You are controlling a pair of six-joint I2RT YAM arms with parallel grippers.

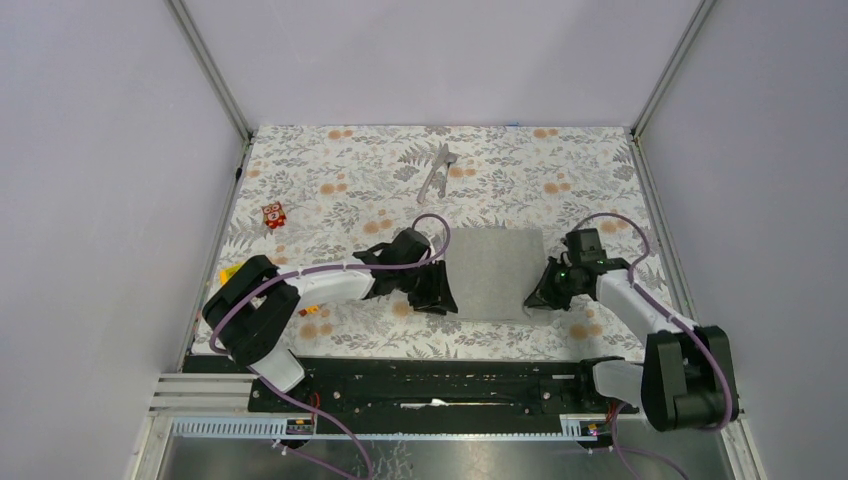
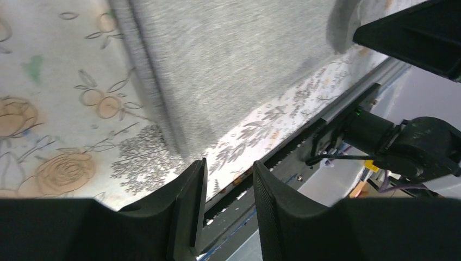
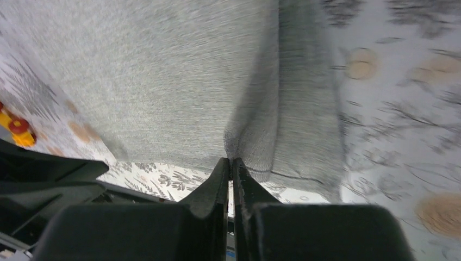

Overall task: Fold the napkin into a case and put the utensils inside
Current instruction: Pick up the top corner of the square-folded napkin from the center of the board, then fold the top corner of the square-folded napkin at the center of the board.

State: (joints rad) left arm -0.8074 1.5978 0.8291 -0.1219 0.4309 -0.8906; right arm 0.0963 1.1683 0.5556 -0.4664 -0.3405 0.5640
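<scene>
From above, the grey napkin (image 1: 495, 270) is seen spread on the floral tablecloth (image 1: 340, 170) covering the table, between the two tools. The left tool (image 1: 440, 292) is set at its left edge and the right tool (image 1: 541, 293) at its near right corner. The utensils (image 1: 437, 172) are seen well beyond both tools, apart from the napkin, and a red toy block (image 1: 273, 214) is seen far off to the left tool's left. In the left wrist view, the left tool (image 2: 228, 163) is shown with its jaws parted and nothing between them; the napkin (image 2: 228, 60) is laid just ahead of its fingertips. In the right wrist view, the right tool (image 3: 231, 161) is shown closed on the near edge of the napkin (image 3: 147, 70), and the cloth is drawn up into a ridge directly ahead of the tips.
</scene>
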